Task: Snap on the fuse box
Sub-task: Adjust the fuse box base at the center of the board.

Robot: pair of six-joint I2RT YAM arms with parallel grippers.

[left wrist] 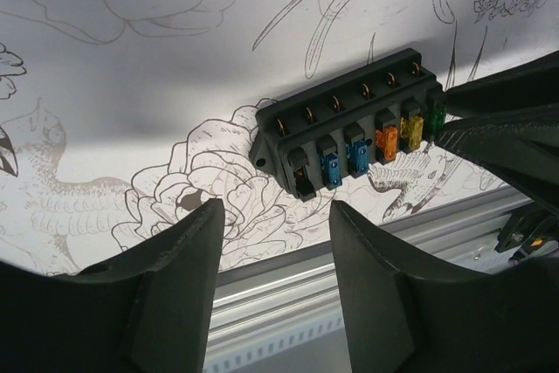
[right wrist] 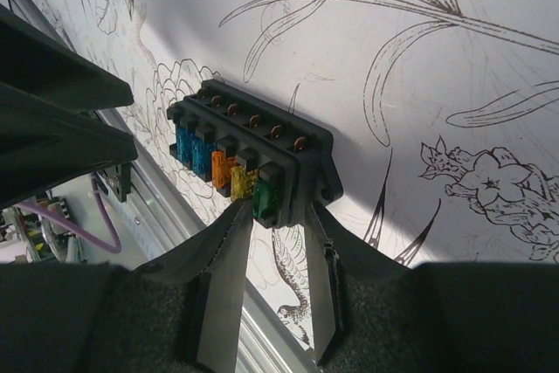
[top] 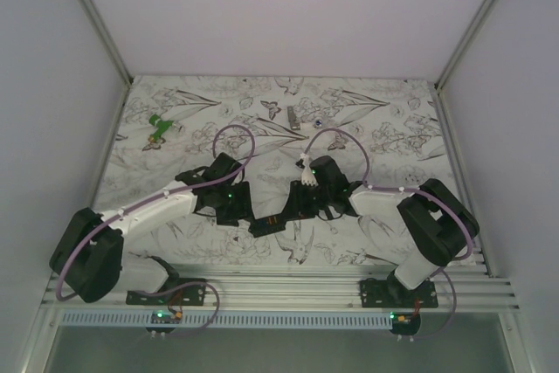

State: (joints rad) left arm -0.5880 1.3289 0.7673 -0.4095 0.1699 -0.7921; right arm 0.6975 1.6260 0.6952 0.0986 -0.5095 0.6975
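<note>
The fuse box is a small black block with a row of blue, orange, yellow and green fuses on its face. My right gripper is part open at its green-fuse end, one finger on each side. In the left wrist view the fuse box lies ahead and to the right of my left gripper, which is open with nothing between its fingers. From above, the fuse box sits between the two grippers near the table's front edge. Whether it rests on the table or hangs just above it I cannot tell.
A green object lies at the back left of the flower-printed table. A small grey oblong piece lies at the back middle. The aluminium rail of the near edge runs just below the left gripper.
</note>
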